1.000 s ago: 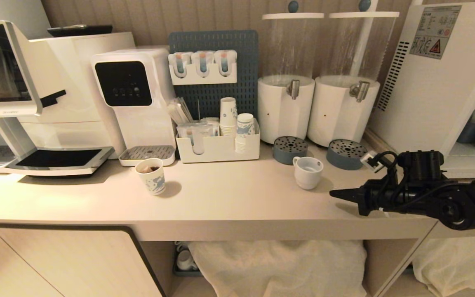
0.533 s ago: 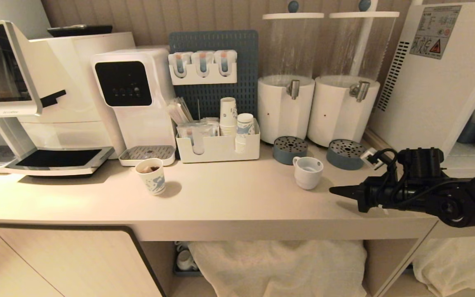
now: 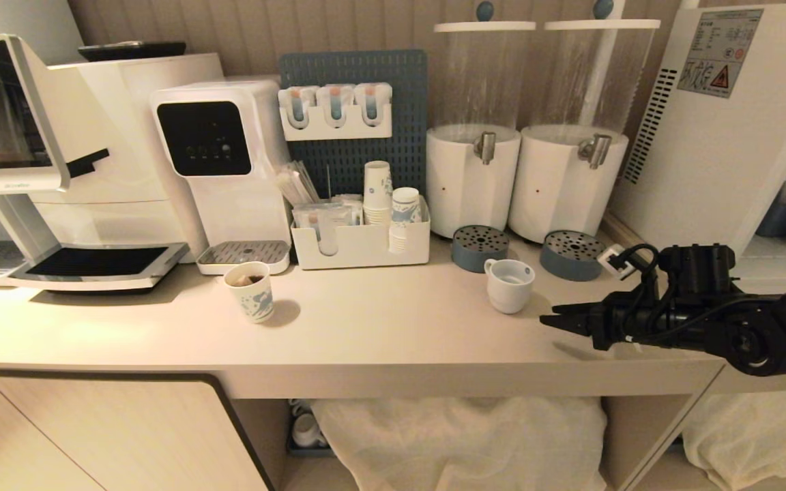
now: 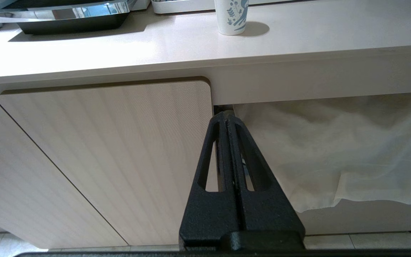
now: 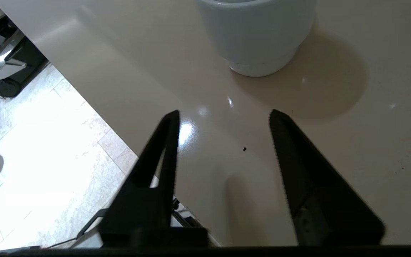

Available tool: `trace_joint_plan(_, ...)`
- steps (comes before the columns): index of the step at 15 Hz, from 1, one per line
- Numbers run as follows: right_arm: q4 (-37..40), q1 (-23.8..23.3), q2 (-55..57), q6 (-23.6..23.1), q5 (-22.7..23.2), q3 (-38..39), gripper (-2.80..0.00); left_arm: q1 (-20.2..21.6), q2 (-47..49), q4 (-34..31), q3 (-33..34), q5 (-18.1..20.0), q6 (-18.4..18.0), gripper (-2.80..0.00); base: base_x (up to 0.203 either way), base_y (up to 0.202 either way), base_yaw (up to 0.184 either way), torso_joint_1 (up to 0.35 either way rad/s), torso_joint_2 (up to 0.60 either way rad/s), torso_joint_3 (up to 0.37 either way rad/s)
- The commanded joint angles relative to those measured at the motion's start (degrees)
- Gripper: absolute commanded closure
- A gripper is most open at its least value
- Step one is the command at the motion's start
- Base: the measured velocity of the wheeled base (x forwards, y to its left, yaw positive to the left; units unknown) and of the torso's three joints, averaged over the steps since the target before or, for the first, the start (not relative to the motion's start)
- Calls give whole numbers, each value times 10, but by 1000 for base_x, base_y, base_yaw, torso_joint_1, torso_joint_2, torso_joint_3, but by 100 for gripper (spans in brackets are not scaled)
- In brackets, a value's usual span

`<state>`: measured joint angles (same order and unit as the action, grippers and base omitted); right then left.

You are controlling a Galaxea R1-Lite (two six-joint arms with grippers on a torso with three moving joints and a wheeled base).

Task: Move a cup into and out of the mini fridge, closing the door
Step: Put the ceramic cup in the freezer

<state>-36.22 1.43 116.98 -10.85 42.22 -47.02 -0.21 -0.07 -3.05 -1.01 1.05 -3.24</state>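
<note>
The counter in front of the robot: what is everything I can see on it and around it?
cup: one, white, counter centre-right
paper cup: one, blue-patterned, standing alone left of centre
drink dispensers: two, white, at the back
drip trays: two, blue-grey, below the taps
organiser: one, white, holding stacked paper cups
mini fridge: one, white, far right
cloth: white, under the counter
right gripper: black, open, right of the cup
left gripper: black, shut, below the counter
</note>
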Motion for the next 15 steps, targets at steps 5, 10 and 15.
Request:
trace_joint_plan(5,-23,1,27,-2,-4,-32,-280,0,1,0,0,0,0,0,0,0,0,0,0,0)
trace_joint_plan(10,-35,20,67,-3,-24,-77,-280,0,1,0,0,0,1,0,0,0,0,0,0,0)
trace_joint_plan(15,-35,27,88,-3,-24,-93,-280,0,1,0,0,0,1,0,0,0,0,0,0,0)
